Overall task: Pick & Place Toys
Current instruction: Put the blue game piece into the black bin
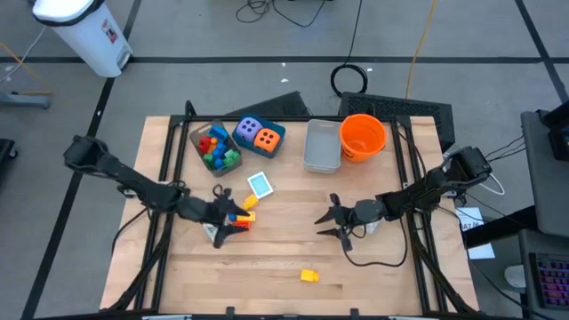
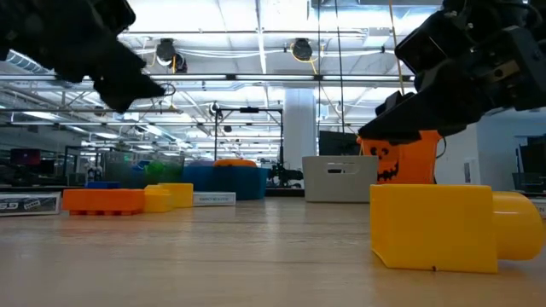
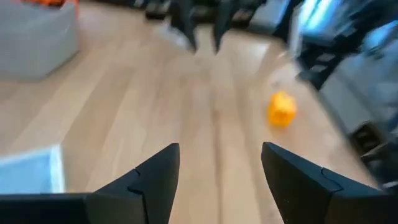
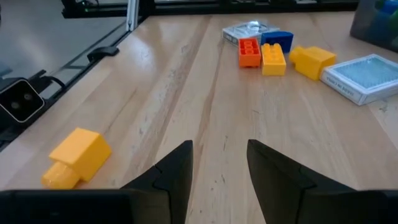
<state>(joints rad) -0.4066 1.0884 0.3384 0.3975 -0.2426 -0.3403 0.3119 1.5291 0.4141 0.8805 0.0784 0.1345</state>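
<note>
Between picks, by my reading: most bricks (image 1: 216, 149) already sit in the far tray, stragglers remain. Left gripper (image 1: 228, 220) hovers by the small brick cluster (image 1: 242, 216) mid-table, fingers apart, nothing between them. Right gripper (image 1: 330, 220) waits to the right, fingers parted, empty. Lone yellow brick (image 1: 308, 276) lies near edge. Next move likely: descend, straddle one cluster brick, close.

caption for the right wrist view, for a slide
Open right end effector over bare wood, lone yellow brick beside, brick cluster ahead.
</note>
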